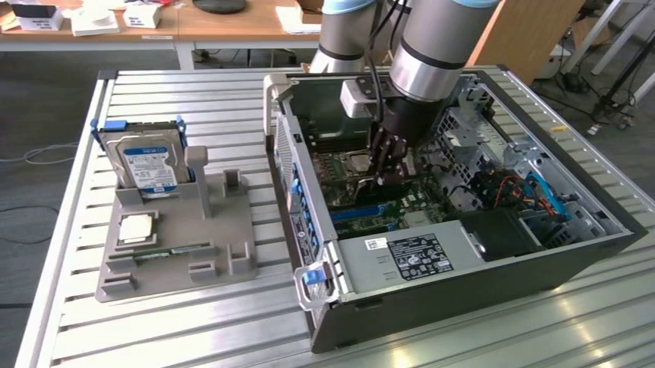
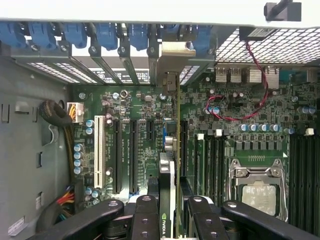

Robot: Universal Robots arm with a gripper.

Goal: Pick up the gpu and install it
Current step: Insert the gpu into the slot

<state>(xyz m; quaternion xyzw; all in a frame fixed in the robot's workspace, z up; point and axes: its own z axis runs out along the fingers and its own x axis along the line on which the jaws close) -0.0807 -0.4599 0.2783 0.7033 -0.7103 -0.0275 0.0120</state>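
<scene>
Inside the open computer case (image 1: 573,253), my gripper (image 1: 387,167) hangs over the motherboard (image 2: 145,110), shut on the gpu (image 2: 170,150). In the wrist view the card stands on edge between my black fingers (image 2: 145,210). Its green board runs straight away from me, and its silver end bracket (image 2: 172,55) sits close to the rear wall of the case, by the blue slot latches (image 2: 107,35). The card lines up among the black expansion slots (image 2: 117,155). Whether its lower edge touches a slot is hidden.
A grey fixture (image 1: 174,261) at the exterior view's left holds a silver hard drive (image 1: 149,165), a processor chip (image 1: 138,228) and a memory stick (image 1: 169,251). In the case are the power supply (image 1: 419,257), a processor socket (image 2: 257,187), red wires (image 2: 235,112) and a white slot (image 2: 98,150).
</scene>
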